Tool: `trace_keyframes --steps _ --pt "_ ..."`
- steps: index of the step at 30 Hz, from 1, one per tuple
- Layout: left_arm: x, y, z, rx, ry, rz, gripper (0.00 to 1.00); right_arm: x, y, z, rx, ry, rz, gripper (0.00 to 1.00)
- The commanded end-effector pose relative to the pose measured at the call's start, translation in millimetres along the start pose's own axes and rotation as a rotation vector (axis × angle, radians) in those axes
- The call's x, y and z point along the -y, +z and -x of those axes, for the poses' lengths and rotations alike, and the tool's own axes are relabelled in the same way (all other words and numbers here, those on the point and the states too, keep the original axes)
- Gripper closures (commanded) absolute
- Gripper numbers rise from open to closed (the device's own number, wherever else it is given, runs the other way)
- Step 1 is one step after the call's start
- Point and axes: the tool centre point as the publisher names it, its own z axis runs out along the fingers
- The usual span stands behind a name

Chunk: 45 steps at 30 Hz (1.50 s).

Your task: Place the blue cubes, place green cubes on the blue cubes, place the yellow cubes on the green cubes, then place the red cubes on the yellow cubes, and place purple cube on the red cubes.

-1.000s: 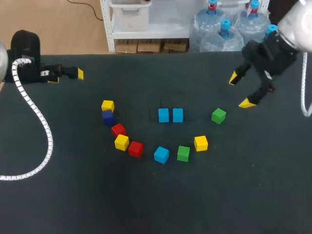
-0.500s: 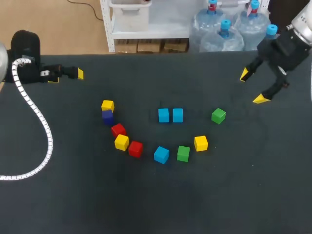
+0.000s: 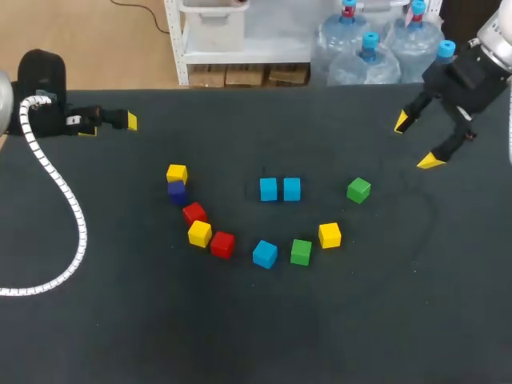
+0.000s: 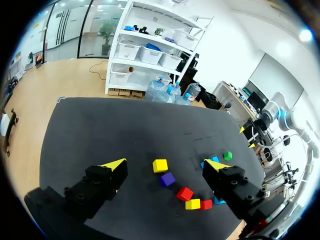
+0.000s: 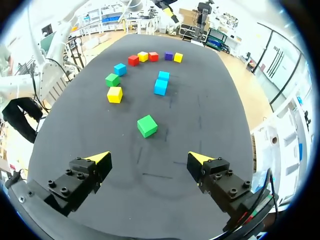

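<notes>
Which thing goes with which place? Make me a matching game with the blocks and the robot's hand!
Things:
1. purple cube
2. paired blue cubes
3. right hand

Places or states:
A. side by side in the middle
B. open, holding nothing
C. right beside a yellow cube

Pairs: 1-C, 2-A, 3-B.

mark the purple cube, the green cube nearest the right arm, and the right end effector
purple cube [image 3: 177, 193]: head view, middle of the cube.
green cube [image 5: 147, 125]: right wrist view, top face.
right end effector [image 3: 416, 142]: head view, midway between its yellow tips.
</notes>
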Motion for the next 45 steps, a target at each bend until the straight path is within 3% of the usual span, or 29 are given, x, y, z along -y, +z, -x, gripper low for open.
trace_keyframes --steps 1,4,8,11,17,23,30,33,35,45 --pt "-1.6 0.3 -0.8 0.004 0.001 -0.006 0.0 0.7 0.2 -0.3 0.002 -0.001 0.001 0.0" --pt "0.2 -15.2 3.6 0.032 0.057 -0.047 0.0 0.7 0.2 -0.3 0.002 -0.001 0.001 0.0" --pt "13.4 -36.1 -0.4 -0.026 0.29 -0.073 0.0 0.7 0.2 -0.3 0.002 -0.001 0.001 0.0" --pt "21.2 -45.9 -6.2 -0.076 0.397 -0.086 0.0 0.7 0.2 -0.3 0.002 -0.001 0.001 0.0" --pt "36.0 -58.6 -32.3 -0.183 0.573 -0.137 0.0 0.7 0.2 -0.3 0.002 -0.001 0.001 0.0" --pt "51.7 -60.0 -67.1 -0.308 0.843 -0.241 0.0 0.7 0.2 -0.3 0.002 -0.001 0.001 0.0" --pt "55.8 -59.8 -83.3 -0.404 1.064 -0.309 0.0 0.7 0.2 -0.3 0.002 -0.001 0.001 0.0" --pt "54.9 -59.6 -83.0 -0.416 1.105 -0.311 0.0 0.7 0.2 -0.3 0.002 -0.001 0.001 0.0" --pt "51.4 -56.3 -75.5 -0.387 1.039 -0.284 0.0 0.7 0.2 -0.3 0.002 -0.001 0.001 0.0" --pt "51.4 -56.3 -75.5 -0.387 1.039 -0.284 0.0 0.7 0.2 -0.3 0.002 -0.001 0.001 0.0"
